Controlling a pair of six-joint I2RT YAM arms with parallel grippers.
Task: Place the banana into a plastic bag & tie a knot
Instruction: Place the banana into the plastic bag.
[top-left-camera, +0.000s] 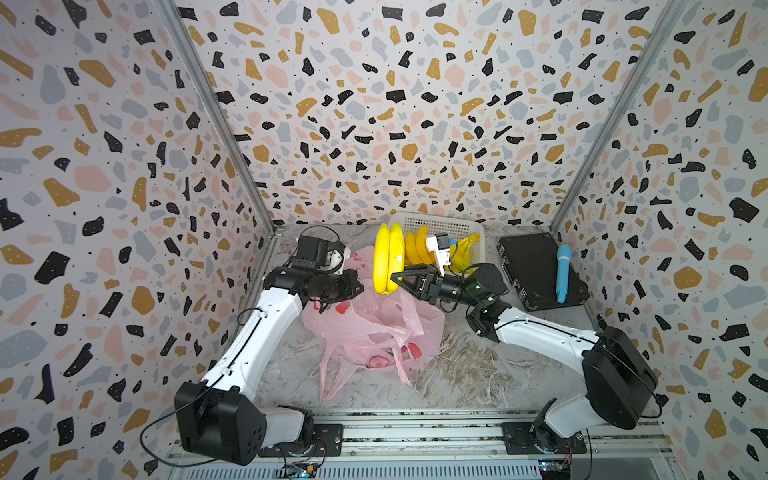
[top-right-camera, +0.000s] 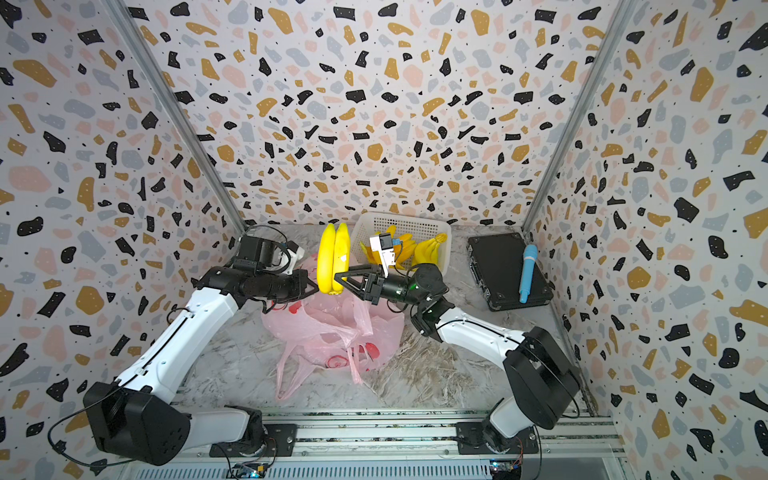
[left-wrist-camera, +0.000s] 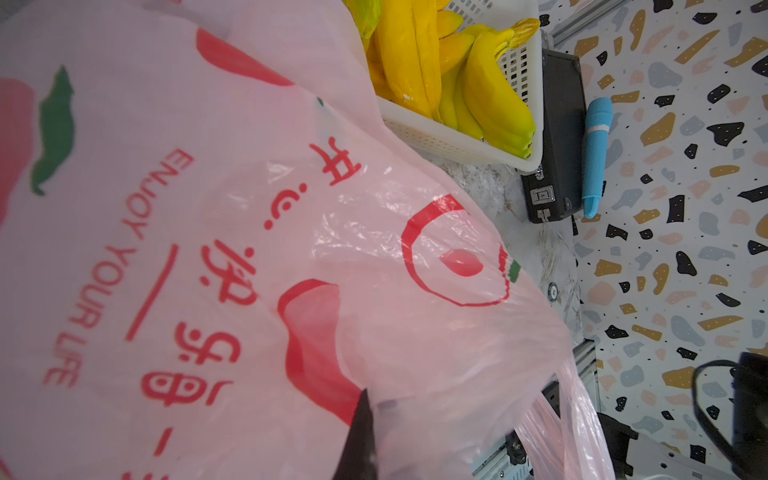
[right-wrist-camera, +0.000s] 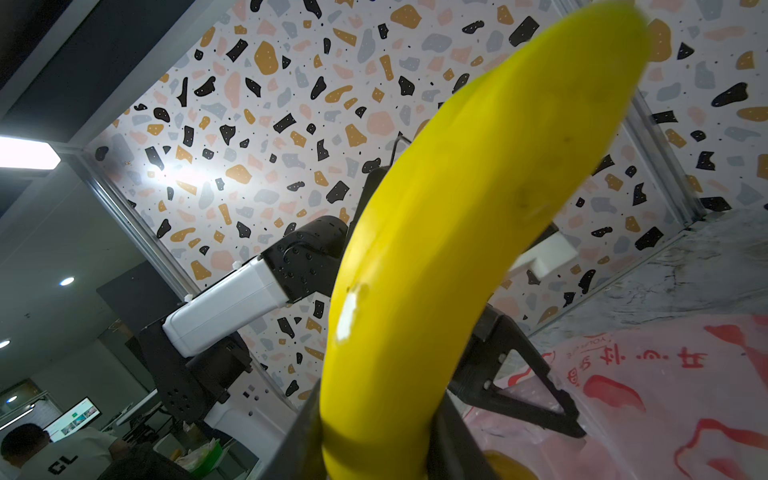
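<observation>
A yellow banana (top-left-camera: 388, 259) (top-right-camera: 332, 259) stands upright in the air above the far edge of the pink plastic bag (top-left-camera: 374, 328) (top-right-camera: 328, 328). My right gripper (top-left-camera: 395, 282) (top-right-camera: 337, 279) is shut on its lower end. In the right wrist view the banana (right-wrist-camera: 457, 228) fills the space between the jaws of the right gripper (right-wrist-camera: 376, 436). My left gripper (top-left-camera: 359, 286) (top-right-camera: 313, 286) faces it from the left, shut on the bag's film. In the left wrist view the printed bag (left-wrist-camera: 208, 249) covers most of the left gripper (left-wrist-camera: 374, 411); one black finger (left-wrist-camera: 361, 440) shows.
A white basket (top-left-camera: 440, 226) (left-wrist-camera: 436, 137) with more bananas stands at the back behind the held banana. A black case (top-left-camera: 532, 266) with a blue handle-shaped object (top-left-camera: 562, 270) on it lies at the back right. Patterned walls enclose three sides of the marble table (top-left-camera: 478, 374).
</observation>
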